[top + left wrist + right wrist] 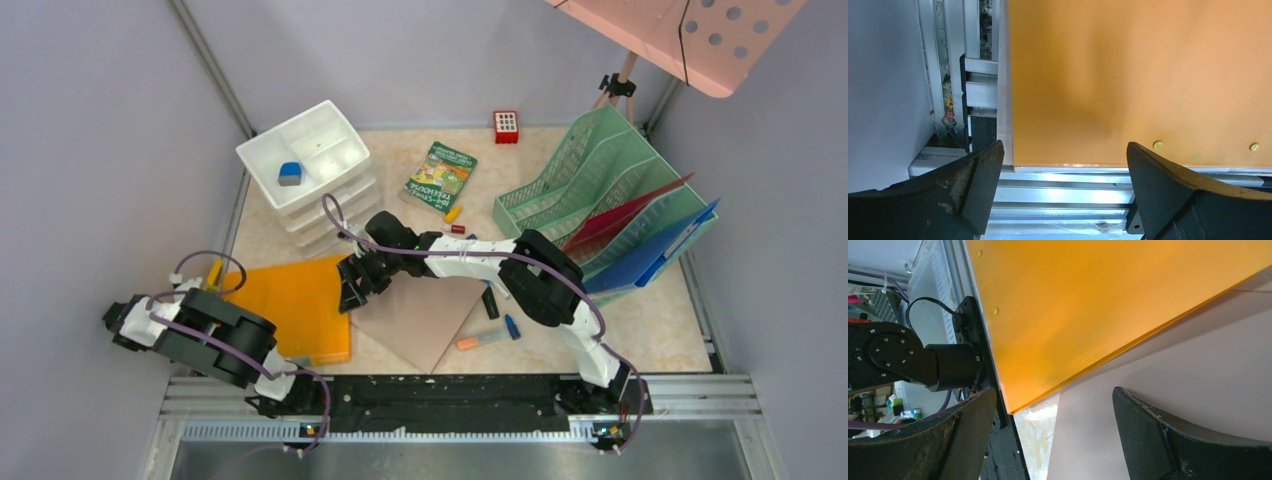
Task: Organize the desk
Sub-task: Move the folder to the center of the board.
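1. The tabletop [660,320] ran from the near rail to the far wall. An orange folder [295,310] lay flat at its near left. The folder's right edge appeared to overlap a pale pink folder [425,320] near the middle.
2. The right claw [1053,392] hung just over that overlap with its jaws apart and held nothing. In the wrist view the orange edge ran between its fingers.
3. The left claw [1064,150] was spread wide and empty too, over an edge of the orange folder beside the metal rail.
4. The step in hand looked like taking up the orange folder. It was probably bound for the green mesh rack [590,190] at the far right, where a red folder [620,215] and a blue folder [660,250] already stood.
5. To do it well, the right claw should come down square to the exposed orange edge. One finger should slide under it and the other go above, closing on the orange sheet alone, not the pink one beneath.
6. A thin flat folder would likely flex and slip, so a deep bite away from the corner would serve better. The left claw could press on its own end to stop the folder sliding.
7. The pens [485,338] just right of the pink folder should be kept out of the sweep.
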`<move>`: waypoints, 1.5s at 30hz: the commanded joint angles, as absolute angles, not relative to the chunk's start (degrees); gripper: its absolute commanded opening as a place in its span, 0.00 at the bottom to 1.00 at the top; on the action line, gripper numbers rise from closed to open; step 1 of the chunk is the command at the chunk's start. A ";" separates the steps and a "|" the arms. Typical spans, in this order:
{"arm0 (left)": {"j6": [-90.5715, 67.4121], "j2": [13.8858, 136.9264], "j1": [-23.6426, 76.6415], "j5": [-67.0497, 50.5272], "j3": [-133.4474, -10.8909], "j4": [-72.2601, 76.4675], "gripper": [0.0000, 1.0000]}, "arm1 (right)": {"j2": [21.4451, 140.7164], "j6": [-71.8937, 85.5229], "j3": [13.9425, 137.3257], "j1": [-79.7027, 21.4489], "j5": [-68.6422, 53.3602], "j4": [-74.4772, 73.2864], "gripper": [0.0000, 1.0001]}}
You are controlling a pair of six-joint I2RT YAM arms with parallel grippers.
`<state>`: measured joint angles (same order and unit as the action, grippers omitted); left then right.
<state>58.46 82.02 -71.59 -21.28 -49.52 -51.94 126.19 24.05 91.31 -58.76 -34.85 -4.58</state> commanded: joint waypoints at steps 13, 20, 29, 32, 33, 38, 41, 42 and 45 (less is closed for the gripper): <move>61.37 87.72 -72.44 -24.44 -48.77 -52.72 0.98 | 127.09 23.77 94.53 -59.75 -36.65 -5.95 0.86; 63.78 85.47 -72.47 -25.48 -46.77 -55.21 0.96 | 128.75 25.98 95.48 -59.68 -38.18 -5.40 0.86; 65.13 82.17 -72.43 -25.75 -44.34 -56.01 0.95 | 131.56 31.51 94.66 -58.55 -39.94 -2.47 0.86; 65.98 80.97 -72.44 -26.27 -43.40 -56.61 0.95 | 131.87 34.15 93.52 -57.94 -41.40 -0.60 0.85; 66.41 80.69 -72.44 -26.48 -43.16 -57.05 0.95 | 131.94 35.00 93.07 -57.80 -41.94 0.83 0.85; 68.03 79.23 -72.45 -27.08 -42.00 -58.12 0.95 | 132.35 42.66 89.79 -56.47 -45.83 9.37 0.82; 68.44 78.19 -72.48 -26.93 -41.08 -57.96 0.94 | 132.55 45.98 88.61 -56.02 -47.45 12.88 0.76; 68.53 77.81 -72.47 -26.94 -40.82 -57.92 0.95 | 132.62 46.29 88.64 -55.99 -47.72 13.10 0.74; 69.16 76.35 -72.45 -27.73 -40.45 -58.89 0.94 | 132.86 48.48 88.25 -55.99 -49.11 15.58 0.65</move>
<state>67.46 78.59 -72.47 -23.03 -41.85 -51.75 131.02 44.84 89.12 -55.02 -46.74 9.98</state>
